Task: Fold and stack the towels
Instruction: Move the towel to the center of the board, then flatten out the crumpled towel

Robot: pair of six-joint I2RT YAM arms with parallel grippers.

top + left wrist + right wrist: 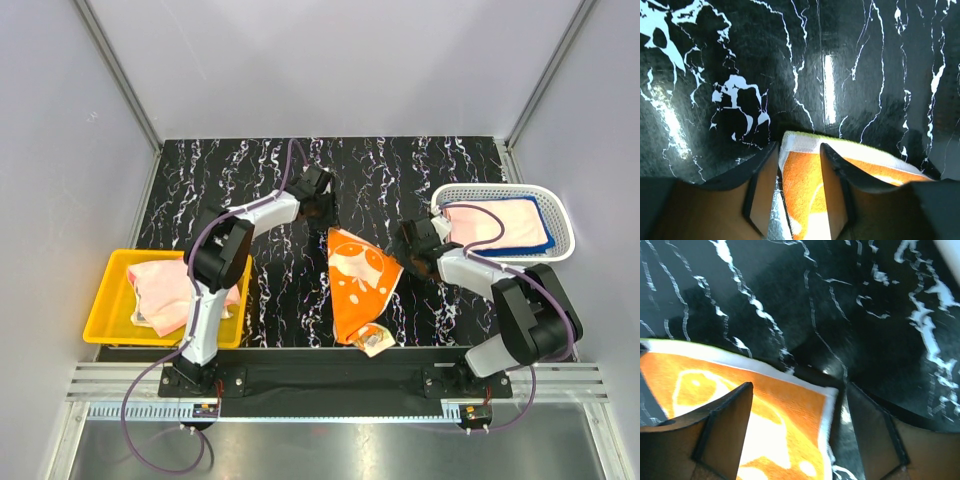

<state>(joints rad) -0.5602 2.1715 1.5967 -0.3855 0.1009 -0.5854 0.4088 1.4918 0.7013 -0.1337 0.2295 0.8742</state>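
Yellow bin (100, 312), left: salmon-pink towel (165, 290) crumpled inside. White mesh basket (562, 215), right: pale pink towel (495, 220) on blue towel (541, 236). Orange towel (360, 285) lies mid-table on black marbled table (260, 170), grey walls (330, 60) around. Left gripper (800, 150) jaws parted astride its far corner; right gripper (797, 386) jaws wide apart at its right corner.

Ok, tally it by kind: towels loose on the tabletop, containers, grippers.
Towels loose on the tabletop: 1, the orange towel
Containers: 2, the yellow bin and the white mesh basket
Grippers: 2, the left gripper and the right gripper
Total: 5
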